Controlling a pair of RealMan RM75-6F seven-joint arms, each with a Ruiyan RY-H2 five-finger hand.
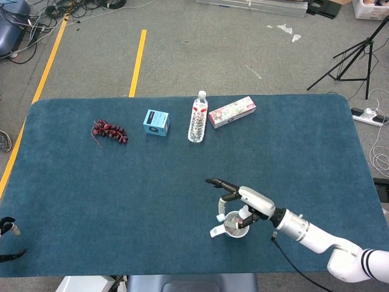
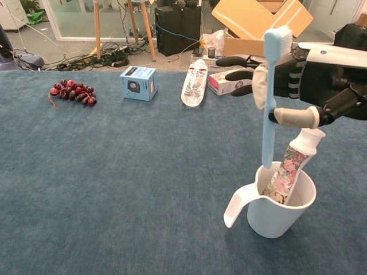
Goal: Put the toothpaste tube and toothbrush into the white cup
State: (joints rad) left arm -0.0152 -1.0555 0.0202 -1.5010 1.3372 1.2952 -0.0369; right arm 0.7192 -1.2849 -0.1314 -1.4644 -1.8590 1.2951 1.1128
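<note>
Right robot hand (image 2: 304,71) pinches toothbrush (image 2: 269,97) upright, lower end at rim of white cup (image 2: 278,215) — toothpaste tube (image 2: 291,169) already leaning inside. Left robot hand (image 1: 8,228) at bench (image 1: 91,194) edge — state unclear.

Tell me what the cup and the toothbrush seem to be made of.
white cup: likely plastic, though glazed ceramic is possible; smooth, uniform white wall, thin rim and a flat, open-ended handle. toothbrush, held by the right hand: light blue plastic, one evenly coloured, slightly glossy moulded stick.
</note>
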